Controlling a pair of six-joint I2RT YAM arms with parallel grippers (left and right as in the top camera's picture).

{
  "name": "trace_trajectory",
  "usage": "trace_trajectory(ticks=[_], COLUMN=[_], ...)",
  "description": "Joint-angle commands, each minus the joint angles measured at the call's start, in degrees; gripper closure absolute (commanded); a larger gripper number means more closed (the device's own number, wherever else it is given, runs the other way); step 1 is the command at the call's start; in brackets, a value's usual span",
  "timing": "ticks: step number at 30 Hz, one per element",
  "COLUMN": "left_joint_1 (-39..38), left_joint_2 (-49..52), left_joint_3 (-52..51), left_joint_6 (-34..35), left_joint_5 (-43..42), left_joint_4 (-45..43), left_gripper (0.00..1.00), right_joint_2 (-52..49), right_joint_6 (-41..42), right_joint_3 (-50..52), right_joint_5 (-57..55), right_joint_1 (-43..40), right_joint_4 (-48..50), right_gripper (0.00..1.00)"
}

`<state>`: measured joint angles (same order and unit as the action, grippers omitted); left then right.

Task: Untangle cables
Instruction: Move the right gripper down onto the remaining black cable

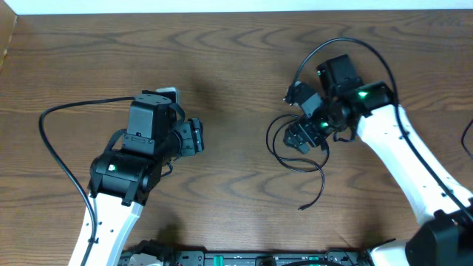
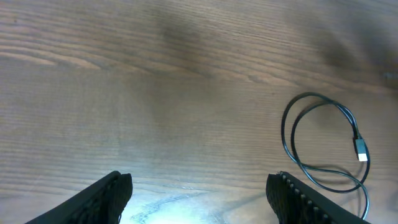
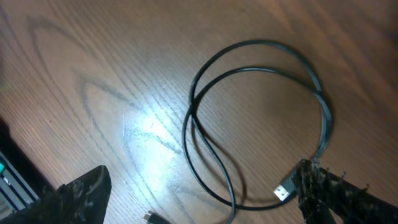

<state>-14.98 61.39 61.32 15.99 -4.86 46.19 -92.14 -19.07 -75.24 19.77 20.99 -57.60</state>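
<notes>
Under R gripper: black cable loop; jaws wide, prob. to straddle it.
L gripper: open, empty, parked aside.

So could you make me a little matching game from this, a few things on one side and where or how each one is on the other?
Things
1. left end effector
2. right end effector
3. black cable
4. plug

Place or state
A. lies in loops on the table
B. silver tip at the cable's end
C. open over bare wood, with the cable off to one side
D. open right above the loops

Pairs: 1-C, 2-D, 3-A, 4-B.
</notes>
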Motion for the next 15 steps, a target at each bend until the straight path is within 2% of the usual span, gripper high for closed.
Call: trace_trajectory(ticks=[1, 10, 15], left_joint_1=[0.3, 0.1, 0.1], left_joint_2=[-0.5, -0.5, -0.5], left_joint_3=[-0.2, -0.2, -0.2], left_joint_6=[3.8, 5.1, 5.1], left_joint_5=[-1.1, -3.7, -3.7], left_joint_4=[0.3, 0.3, 0.2], left_gripper=[0.25, 0.25, 0.25], right_joint_2=[-1.4, -3.2, -3.3], right_joint_6=[-1.6, -1.8, 0.1], right_joint_3=[0.3, 1.6, 5.9], right_joint_5=[-0.3, -4.2, -4.2], right_joint_1=[1.2, 2.3, 2.6], right_joint_4=[0.0, 0.2, 4.0], right_gripper=[0.1, 0.1, 0.11])
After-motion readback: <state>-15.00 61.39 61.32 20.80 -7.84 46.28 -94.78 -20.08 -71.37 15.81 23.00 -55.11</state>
